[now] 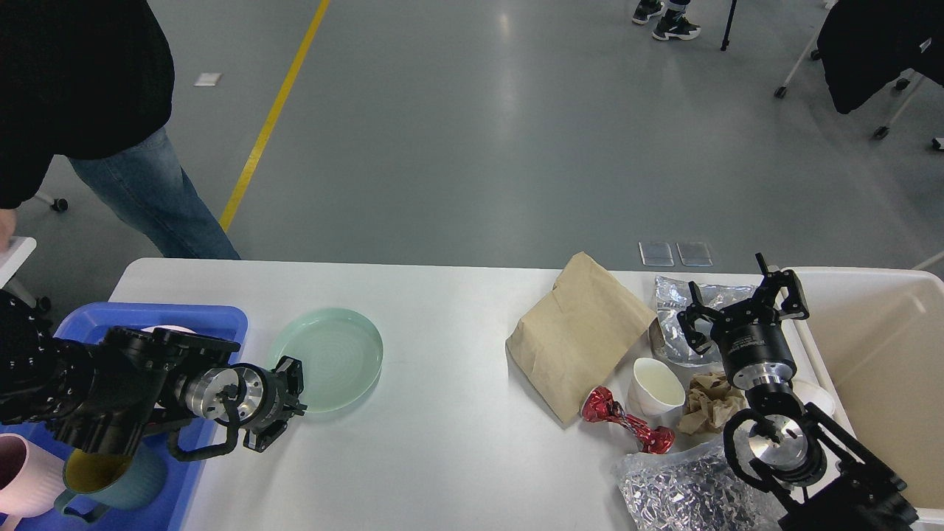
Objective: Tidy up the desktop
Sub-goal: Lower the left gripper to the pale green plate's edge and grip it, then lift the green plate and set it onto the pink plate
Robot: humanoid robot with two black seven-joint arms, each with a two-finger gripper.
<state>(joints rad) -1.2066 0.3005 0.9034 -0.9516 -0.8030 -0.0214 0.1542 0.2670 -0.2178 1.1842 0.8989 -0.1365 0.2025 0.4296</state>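
The white desktop [442, 450] carries a pale green plate [332, 355] left of centre. My left gripper [290, 402] sits at the plate's near-left rim, and its fingers look shut on that rim. On the right lie a brown paper bag [579, 335], a white cup [656, 387], a red wrapper [627, 428], crumpled brown paper [712, 402] and two silver foil bags [682, 487] [671, 295]. My right gripper [740, 306] hovers open over the far foil bag, holding nothing.
A blue tray [217, 317] at the left edge holds a pink mug [22, 476] and a teal mug [110, 479]. A cream bin [877, 354] stands at the right edge. A person in jeans [147, 199] stands beyond the table's far-left corner.
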